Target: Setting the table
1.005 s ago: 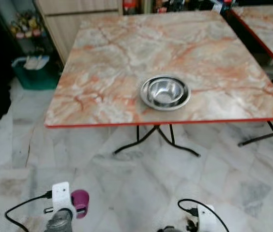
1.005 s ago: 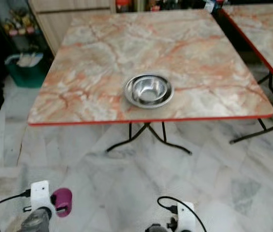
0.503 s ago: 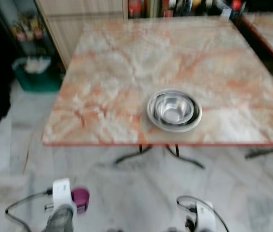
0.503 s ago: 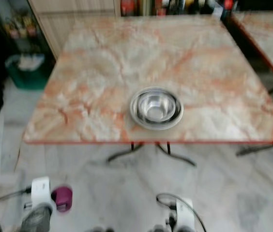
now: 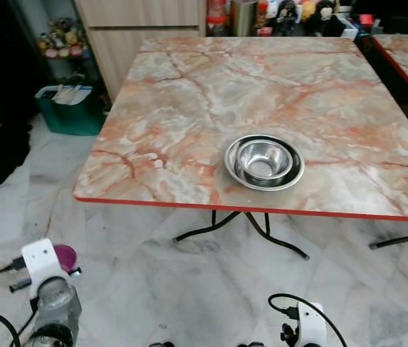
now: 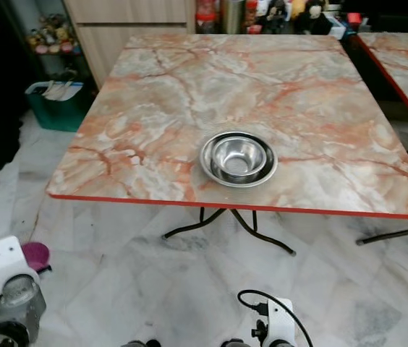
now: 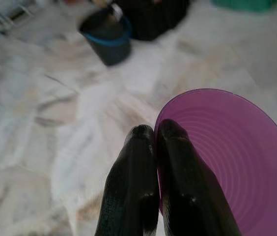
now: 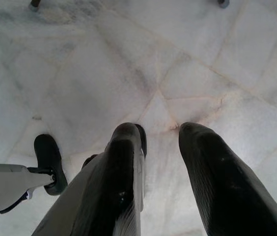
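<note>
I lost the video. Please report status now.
Left gripper shut on purple cup, low. Right gripper open, idle. Steel bowls on marble table. Nothing between.

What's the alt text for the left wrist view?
The left gripper, its two black fingers pinched on the rim of a purple cup, hangs over a pale marble floor. A dark bucket with a blue rim stands on the floor beyond, blurred.

Silver arms, white wrist blocks, black cables, glossy black fingers (image 8: 212, 182).
</note>
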You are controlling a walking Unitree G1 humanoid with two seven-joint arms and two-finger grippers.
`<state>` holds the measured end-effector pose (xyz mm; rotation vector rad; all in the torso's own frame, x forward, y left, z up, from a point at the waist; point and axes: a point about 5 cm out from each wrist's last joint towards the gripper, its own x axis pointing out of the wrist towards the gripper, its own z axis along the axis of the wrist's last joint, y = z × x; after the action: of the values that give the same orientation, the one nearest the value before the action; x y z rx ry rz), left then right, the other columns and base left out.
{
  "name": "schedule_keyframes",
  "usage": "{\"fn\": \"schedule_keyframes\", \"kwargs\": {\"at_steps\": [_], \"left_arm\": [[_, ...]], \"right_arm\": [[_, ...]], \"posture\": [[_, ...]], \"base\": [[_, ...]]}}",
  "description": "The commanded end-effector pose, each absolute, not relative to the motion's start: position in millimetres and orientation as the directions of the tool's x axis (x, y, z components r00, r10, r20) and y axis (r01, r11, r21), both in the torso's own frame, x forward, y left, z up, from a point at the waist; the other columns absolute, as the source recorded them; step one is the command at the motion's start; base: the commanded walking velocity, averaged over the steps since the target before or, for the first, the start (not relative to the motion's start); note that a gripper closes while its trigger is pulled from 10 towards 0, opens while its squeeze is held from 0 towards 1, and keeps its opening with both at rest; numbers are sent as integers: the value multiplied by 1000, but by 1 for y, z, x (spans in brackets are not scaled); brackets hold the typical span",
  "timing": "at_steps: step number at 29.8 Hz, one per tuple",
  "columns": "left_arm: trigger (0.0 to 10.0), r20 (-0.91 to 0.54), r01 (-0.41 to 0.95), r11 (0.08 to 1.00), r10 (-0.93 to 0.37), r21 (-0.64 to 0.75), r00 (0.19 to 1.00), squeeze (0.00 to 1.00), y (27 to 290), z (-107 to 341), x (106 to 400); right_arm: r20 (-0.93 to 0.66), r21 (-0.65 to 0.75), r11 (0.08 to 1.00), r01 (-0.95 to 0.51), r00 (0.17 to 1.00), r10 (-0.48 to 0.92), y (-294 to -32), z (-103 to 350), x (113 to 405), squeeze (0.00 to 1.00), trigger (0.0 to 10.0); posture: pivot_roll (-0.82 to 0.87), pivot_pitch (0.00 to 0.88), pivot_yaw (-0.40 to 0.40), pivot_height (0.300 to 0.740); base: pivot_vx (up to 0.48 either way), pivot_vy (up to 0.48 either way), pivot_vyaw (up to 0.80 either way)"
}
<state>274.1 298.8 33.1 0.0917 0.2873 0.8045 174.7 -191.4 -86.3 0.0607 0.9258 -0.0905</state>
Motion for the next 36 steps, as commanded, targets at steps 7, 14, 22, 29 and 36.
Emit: {"fn": "schedule_keyframes", "kwargs": {"at_steps": [7,14,22,29,36], "left_arm": [[10000,219,-738,593,712,322,667,0,312,121,316],[10000,414,-690,678,569,253,711,0,287,180,346],[10000,488,-422,885,285,196,825,0,222,226,377],[10000,310,11,999,3,-45,951,0,158,220,393],[10000,209,51,992,-25,-119,978,0,145,208,397]], "right_arm": [[-806,22,993,112,590,-49,-192,-88,169,0,10000],[-807,21,994,111,589,-49,-192,-89,168,0,10000],[-807,20,994,112,589,-50,-191,-89,167,0,10000],[-807,19,993,114,589,-52,-191,-90,166,0,10000],[-808,17,993,121,586,-58,-190,-91,164,0,10000]], "posture": [[13,165,8,740],[11,155,10,740],[8,136,16,740],[4,121,24,740],[-3,110,26,740]], "base": [[0,0,0],[0,0,0],[0,0,0],[0,0,0],[0,0,0]]}}
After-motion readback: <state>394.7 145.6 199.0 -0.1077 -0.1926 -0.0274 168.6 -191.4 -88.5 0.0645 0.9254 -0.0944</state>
